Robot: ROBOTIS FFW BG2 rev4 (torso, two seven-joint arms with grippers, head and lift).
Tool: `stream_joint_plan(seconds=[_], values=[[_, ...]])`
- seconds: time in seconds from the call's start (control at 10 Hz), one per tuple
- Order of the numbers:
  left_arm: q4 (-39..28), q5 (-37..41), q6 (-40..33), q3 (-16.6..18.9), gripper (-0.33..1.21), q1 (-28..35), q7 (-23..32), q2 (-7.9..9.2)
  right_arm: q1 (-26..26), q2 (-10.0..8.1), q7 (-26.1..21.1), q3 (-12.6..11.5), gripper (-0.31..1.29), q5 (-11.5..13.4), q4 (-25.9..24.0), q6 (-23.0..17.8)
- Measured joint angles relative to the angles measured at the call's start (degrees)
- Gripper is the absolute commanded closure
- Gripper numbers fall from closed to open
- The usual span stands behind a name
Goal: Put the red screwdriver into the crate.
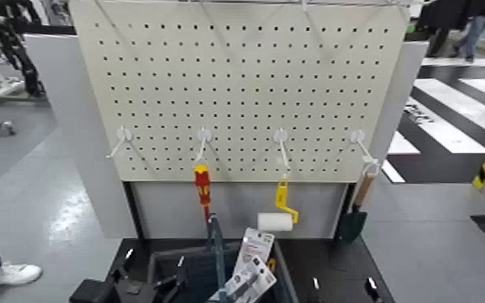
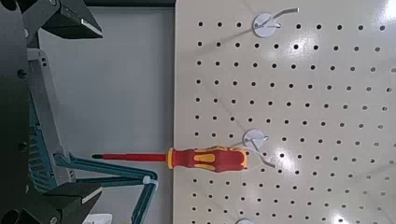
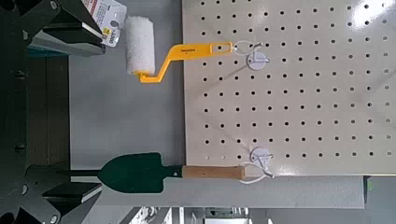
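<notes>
The red screwdriver (image 1: 202,189) hangs from a white hook on the pegboard, handle up and shaft down; it also shows in the left wrist view (image 2: 201,159). The dark grey-blue crate (image 1: 284,284) stands below it at the board's foot, and its upright central handle (image 1: 214,242) reaches up close to the screwdriver's tip. My left gripper (image 1: 155,266) is low, at the crate's left side. In its wrist view (image 2: 65,112) it is open and empty, facing the screwdriver from some distance. My right gripper (image 1: 342,287) is low, right of the crate, and is open and empty (image 3: 56,107).
A yellow-handled paint roller (image 1: 278,211) and a green trowel (image 1: 355,216) hang on hooks right of the screwdriver. A white and red package (image 1: 250,264) leans in the crate. A person's shoe (image 1: 6,275) is on the floor at far left. One hook is bare.
</notes>
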Motion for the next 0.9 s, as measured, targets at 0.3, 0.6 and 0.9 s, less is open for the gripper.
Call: stream_joint_plan(seconds=[0.3,0.6,0.9], values=[[0.28,0.3,0.32,-0.17,0.14,-0.26,-0.17,0.16,-0.13,-0.14,-0.22,0.12,0.17,-0.02,0.08,0.19],[0.41,1.08,1.46,0.12,0.14,-0.84,-2.46,0.11,-0.14,-0.16,-0.23,0.17,0.17,-0.12,0.12,0.28],[-0.69,1.91,5.66,3.86,0.14,-3.53,-10.8,-0.86,-0.14,-0.16,-0.23,0.17,0.17,-0.26,0.12,0.45]])
